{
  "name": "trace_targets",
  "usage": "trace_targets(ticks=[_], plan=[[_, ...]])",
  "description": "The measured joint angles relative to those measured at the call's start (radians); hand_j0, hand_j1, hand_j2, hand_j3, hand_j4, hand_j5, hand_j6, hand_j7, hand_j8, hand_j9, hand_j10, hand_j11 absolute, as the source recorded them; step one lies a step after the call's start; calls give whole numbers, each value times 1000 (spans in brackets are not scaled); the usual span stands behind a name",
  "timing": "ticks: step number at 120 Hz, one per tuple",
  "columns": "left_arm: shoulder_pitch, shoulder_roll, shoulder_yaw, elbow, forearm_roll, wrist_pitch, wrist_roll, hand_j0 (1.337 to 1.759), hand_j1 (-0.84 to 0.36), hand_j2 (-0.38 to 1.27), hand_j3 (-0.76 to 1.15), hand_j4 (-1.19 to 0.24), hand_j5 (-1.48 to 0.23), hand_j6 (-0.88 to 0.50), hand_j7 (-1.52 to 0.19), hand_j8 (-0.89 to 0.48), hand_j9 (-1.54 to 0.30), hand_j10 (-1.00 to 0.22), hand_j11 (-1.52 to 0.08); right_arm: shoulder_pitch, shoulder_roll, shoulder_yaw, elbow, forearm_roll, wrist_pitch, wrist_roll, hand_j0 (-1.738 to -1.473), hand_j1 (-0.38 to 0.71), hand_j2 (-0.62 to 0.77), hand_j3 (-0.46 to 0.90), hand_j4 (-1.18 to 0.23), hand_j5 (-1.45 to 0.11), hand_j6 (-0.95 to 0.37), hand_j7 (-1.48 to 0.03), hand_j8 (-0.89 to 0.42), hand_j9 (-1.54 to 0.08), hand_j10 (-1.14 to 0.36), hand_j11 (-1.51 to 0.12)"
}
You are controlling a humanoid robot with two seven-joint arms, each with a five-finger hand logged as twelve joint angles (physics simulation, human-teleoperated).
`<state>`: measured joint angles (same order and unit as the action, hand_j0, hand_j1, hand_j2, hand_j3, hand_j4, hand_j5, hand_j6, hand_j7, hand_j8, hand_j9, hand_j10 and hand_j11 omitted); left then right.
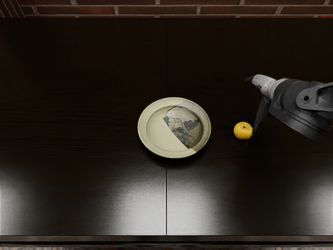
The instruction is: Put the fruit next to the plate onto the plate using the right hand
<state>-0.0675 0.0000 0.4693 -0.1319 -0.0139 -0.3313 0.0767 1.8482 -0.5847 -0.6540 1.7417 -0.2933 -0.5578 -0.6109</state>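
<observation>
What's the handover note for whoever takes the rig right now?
Hands: the right hand is open, its fingers reaching down at the right side of the fruit, not closed on it. The left hand is not in view.
Things: the yellow fruit sits on the table, to the right of the plate and apart from it.
Done: the reach to the fruit.
Left: grasp, lift, carry left, set on the plate.

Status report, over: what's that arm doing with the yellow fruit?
Right hand beside fruit, grip unclear. Fruit right of plate, not on it. Nothing between them. Left arm unseen.
</observation>
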Motion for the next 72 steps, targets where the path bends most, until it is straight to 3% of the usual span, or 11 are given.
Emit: trace_targets(ticks=[36, 72], plan=[[0, 0, 0, 0, 0, 0, 0, 1658, 349, 0, 0, 0, 0, 0, 0, 0, 0, 0, 0, -54, 91, -57, -1, -11, -50, 0, -1658, -156, -31, 0, -162, -209, -162, -209, -162, -209, -162, -209], [-3, 0, 0, 1, 0, 0, 0, 1658, 349, 0, 0, 0, 0, 0, 0, 0, 0, 0, 0, -84, 135, -94, -15, -13, -53, 0, -1658, -133, -35, 0, -181, -235, -182, -235, -182, -235, -181, -235]])
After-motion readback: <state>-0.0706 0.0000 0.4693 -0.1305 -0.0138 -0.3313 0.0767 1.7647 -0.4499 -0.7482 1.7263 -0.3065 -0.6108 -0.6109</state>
